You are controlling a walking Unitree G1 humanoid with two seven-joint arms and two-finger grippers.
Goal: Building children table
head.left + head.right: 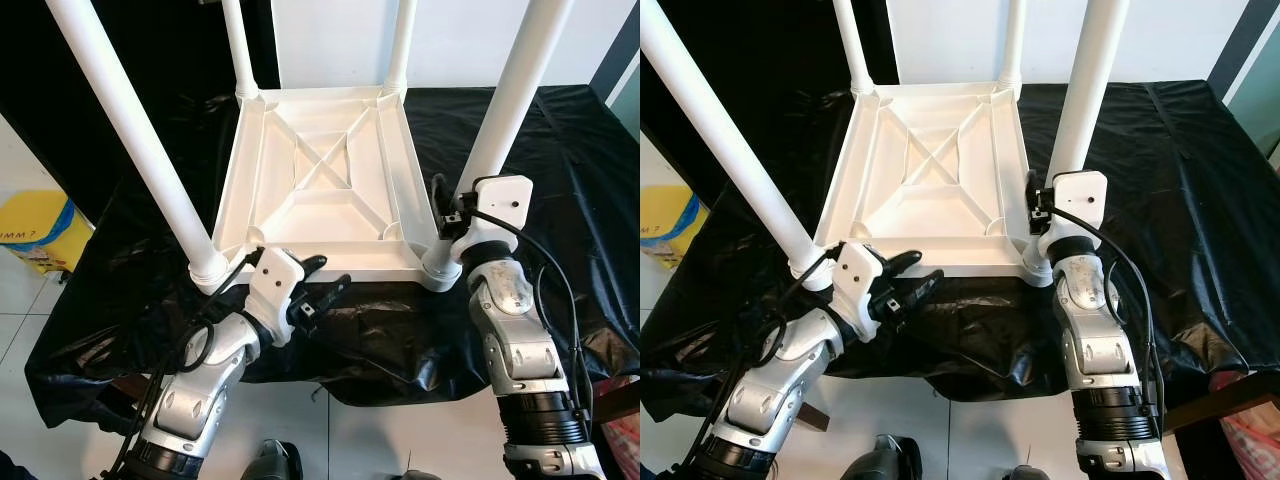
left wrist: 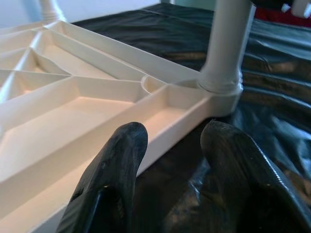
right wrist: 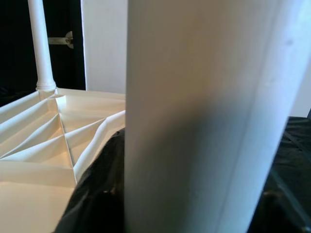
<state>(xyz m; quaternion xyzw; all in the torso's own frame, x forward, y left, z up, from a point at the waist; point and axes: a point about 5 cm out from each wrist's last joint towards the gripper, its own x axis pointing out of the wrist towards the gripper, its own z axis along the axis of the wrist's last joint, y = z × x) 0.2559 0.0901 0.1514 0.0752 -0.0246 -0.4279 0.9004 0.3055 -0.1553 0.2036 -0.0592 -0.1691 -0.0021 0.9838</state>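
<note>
Nearest the camera, at about seven o'clock in the head views, the left gripper [image 1: 322,284] is hovering at the near edge of the white plastic children's table [image 1: 325,185], its two black fingers [image 2: 112,179] spread apart with nothing between them; one finger is lying along the table's near rim and the other is sitting over the black plastic sheet [image 1: 560,180].

At about four o'clock, the right gripper [image 1: 446,212] is sitting against the near right white tubular leg [image 1: 510,95], low down just above the socket. In the right wrist view the leg [image 3: 204,116] is crowding the frame with dark finger shapes on both sides, so the fingers are probably closed around it, though I cannot tell whether they are actually pressing on it.

The table is lying upside down at the centre on the black plastic sheet, its ribbed underside facing up, with four legs standing in the corner sockets. The near left white leg [image 1: 130,130] is leaning out toward ten o'clock.

Farther off, at nine o'clock, a yellow and blue box [image 1: 35,232] is sitting on the tiled floor [image 1: 20,300].
</note>
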